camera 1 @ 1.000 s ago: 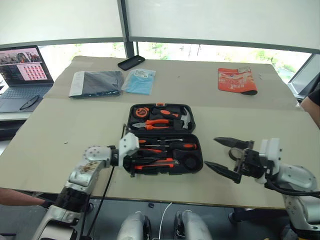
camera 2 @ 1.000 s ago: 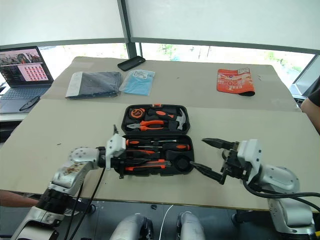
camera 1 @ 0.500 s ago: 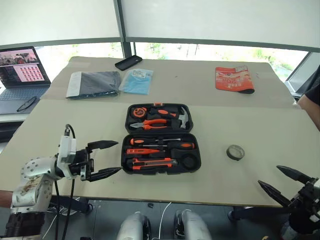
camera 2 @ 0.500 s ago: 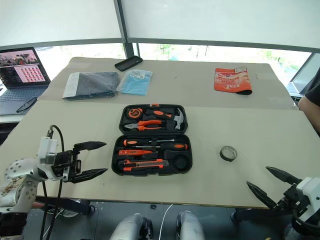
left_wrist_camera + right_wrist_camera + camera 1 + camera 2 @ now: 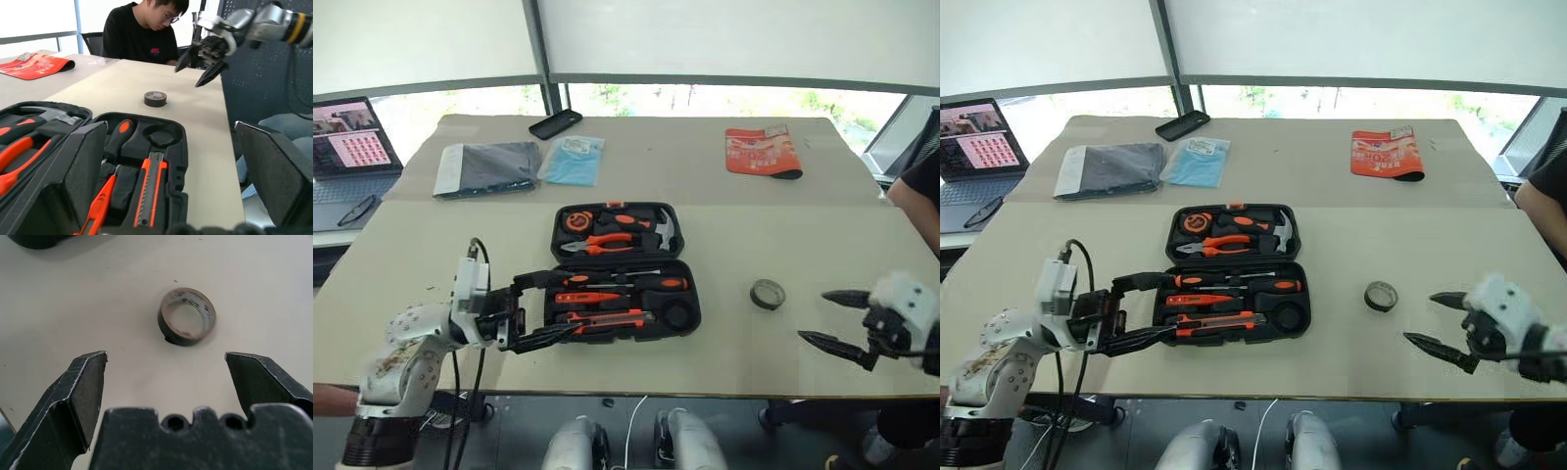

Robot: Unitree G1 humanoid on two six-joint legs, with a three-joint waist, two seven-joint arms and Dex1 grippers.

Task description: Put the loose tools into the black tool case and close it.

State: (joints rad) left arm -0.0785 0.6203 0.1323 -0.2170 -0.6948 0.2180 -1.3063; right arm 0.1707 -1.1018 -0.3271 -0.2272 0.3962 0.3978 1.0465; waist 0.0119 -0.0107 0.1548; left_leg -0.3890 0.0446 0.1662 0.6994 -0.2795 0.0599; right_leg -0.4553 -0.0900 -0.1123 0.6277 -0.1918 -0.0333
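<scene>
The black tool case (image 5: 623, 271) lies open at the centre of the frame on the desk (image 5: 783, 235), both halves flat. In the nearer half I count three screwdrivers (image 5: 607, 281) lying in their recesses, with the utility knife (image 5: 612, 319) below them. The farther half holds one hammer (image 5: 664, 228), one pair of pliers (image 5: 607, 241) and a round orange measuring tape (image 5: 576, 221).

My left gripper (image 5: 546, 308) sits at the lower left of the frame, its fingers spread wide and holding nothing; the fingertips reach over the case's left edge, though I cannot tell whether they touch it. My right gripper (image 5: 824, 319) is at the lower right, fingers also wide apart and empty, hanging near one roll of tape (image 5: 768, 294) without touching it.

Along the far edge lie one phone (image 5: 556, 124), one grey packet (image 5: 487, 166), one blue packet (image 5: 573, 160) and one red pouch (image 5: 760, 153). A laptop (image 5: 344, 147) stands at the upper left.
</scene>
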